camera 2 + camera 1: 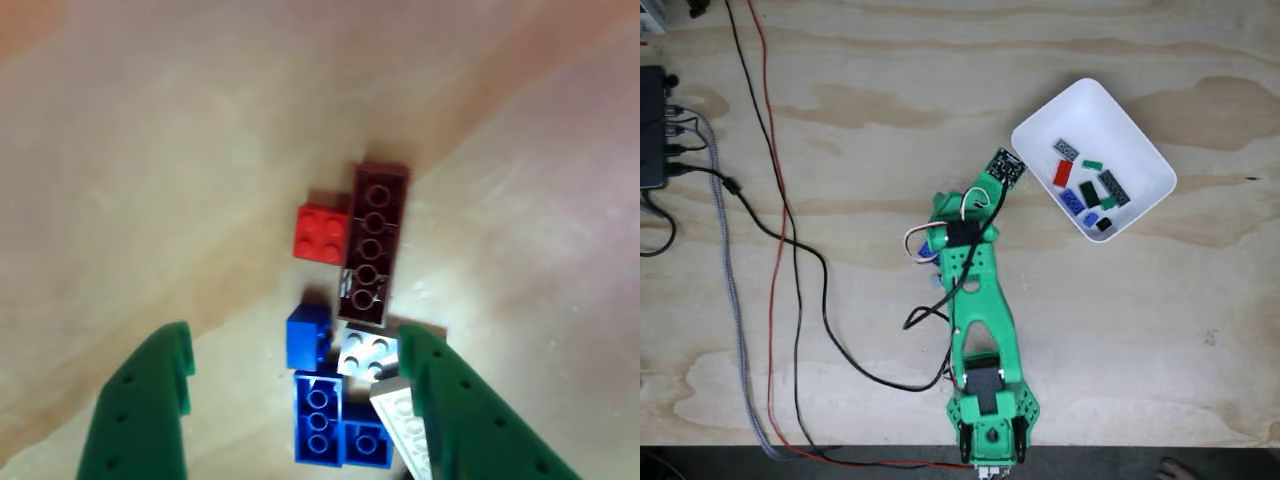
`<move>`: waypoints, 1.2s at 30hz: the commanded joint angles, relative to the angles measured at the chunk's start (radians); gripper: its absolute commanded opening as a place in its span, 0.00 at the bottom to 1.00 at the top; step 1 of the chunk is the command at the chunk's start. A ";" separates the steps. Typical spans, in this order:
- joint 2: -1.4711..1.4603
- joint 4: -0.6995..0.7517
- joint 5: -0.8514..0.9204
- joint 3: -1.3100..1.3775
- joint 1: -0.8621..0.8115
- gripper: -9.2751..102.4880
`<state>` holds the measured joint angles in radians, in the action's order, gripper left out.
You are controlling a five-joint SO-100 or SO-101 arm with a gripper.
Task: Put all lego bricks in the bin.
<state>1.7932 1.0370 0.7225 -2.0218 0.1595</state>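
A shallow white plastic bin [1140, 130] with rounded corners sits at an angle on the pale, grainy plywood table [870, 110], right of centre in the fixed view. Inside it lie several small studded plastic bricks: a flat red brick [1063, 173], a grey studded plate [1067, 149], a thin green plate [1093, 164], a long dark grey plate [1114, 187], a blue brick [1073, 202] and a black brick [1104, 225], scattered loosely across the smooth floor.

The green 3D-printed arm [980, 300] reaches up from the table's near edge, its head ending just left of the bin, outside the rim.

In the other view, the gripper [300, 375] hangs over a cluster of glossy bricks on the wood, its 2 matte green fingers [150, 400] spread wide and gripping nothing. Between them lie a small blue cube-like brick [309, 335], a long blue brick [318, 420] showing its hollow underside and a white 2-by-2 brick [365, 353]. Just beyond the fingertips sit a long dark brown brick [374, 243], underside up, and a red 2-by-2 brick [322, 232] touching its left side.
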 commanded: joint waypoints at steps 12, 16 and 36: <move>-0.365 -0.086 -0.049 0.210 -0.032 0.21; -0.333 -0.103 -0.028 0.164 -0.028 0.08; -0.273 -0.087 -0.037 0.710 -0.615 0.09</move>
<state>1.7441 0.9879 0.6596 -1.6276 -0.3160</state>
